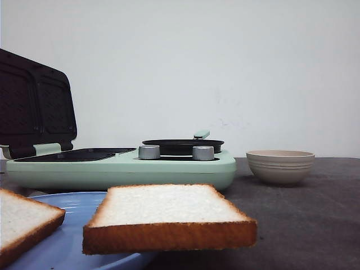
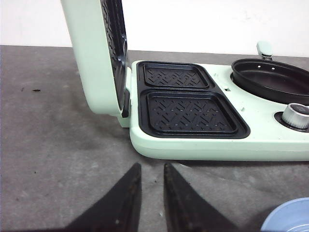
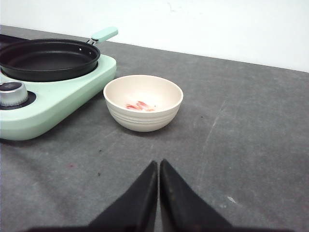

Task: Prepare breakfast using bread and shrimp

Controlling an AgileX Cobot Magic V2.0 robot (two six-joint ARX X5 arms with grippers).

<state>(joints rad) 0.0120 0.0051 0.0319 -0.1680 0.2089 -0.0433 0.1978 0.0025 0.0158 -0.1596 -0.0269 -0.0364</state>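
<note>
This looks like a test bench set up as a kitchen corner, not a lived-in home. A mint-green breakfast maker (image 1: 121, 166) with open lid and small frying pan (image 1: 183, 146) sits on a scuffed dark grey counter (image 1: 315, 214) against a bare white wall (image 1: 225, 67). A beige bowl (image 1: 280, 166), a blue plate (image 1: 62, 236) and two slices of white bread join it.
</note>
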